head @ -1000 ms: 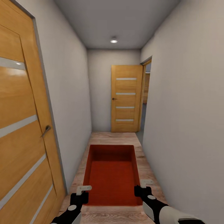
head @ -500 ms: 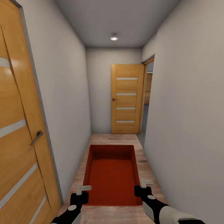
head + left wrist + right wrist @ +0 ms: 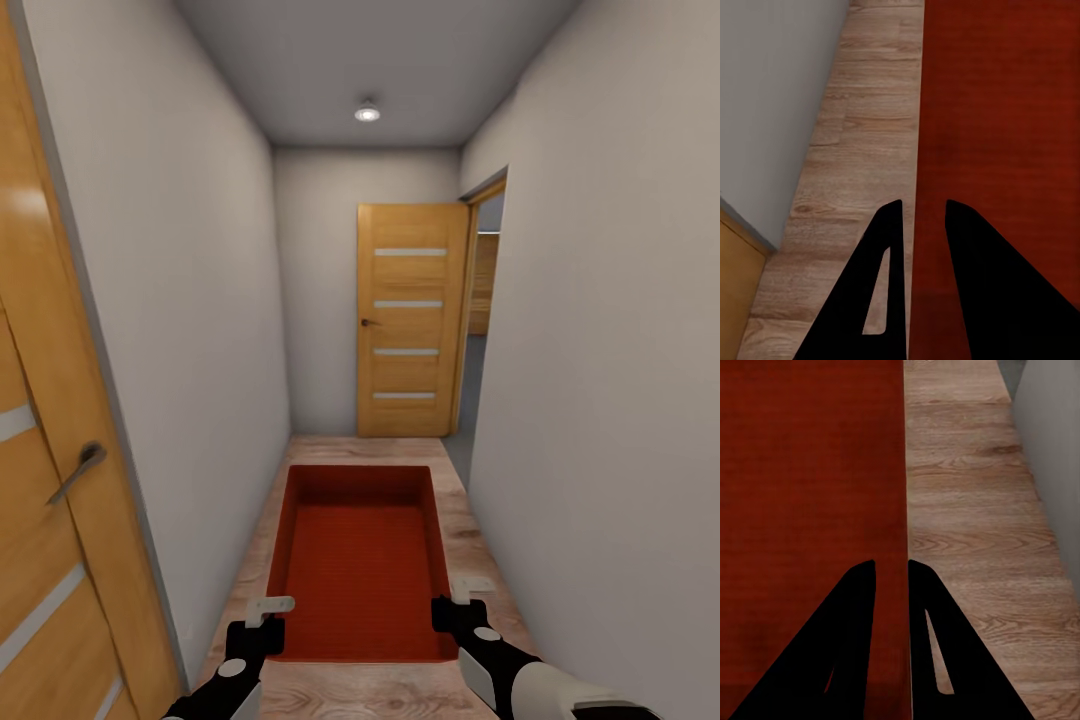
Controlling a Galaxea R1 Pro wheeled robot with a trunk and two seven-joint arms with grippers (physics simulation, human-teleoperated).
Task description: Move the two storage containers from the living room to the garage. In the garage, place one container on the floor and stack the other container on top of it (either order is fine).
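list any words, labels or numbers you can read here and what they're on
None: no readable text on anything.
The storage container, held by the left gripper and right gripper, has plain walls.
The far wooden door bears only pale strips, no lettering.

Cam moved fwd down hallway: near door (image 3: 45, 480) on left slid further out of frame, handle (image 3: 78, 472) lower. Far door (image 3: 410, 320) slightly bigger, side opening (image 3: 482, 320) wider.
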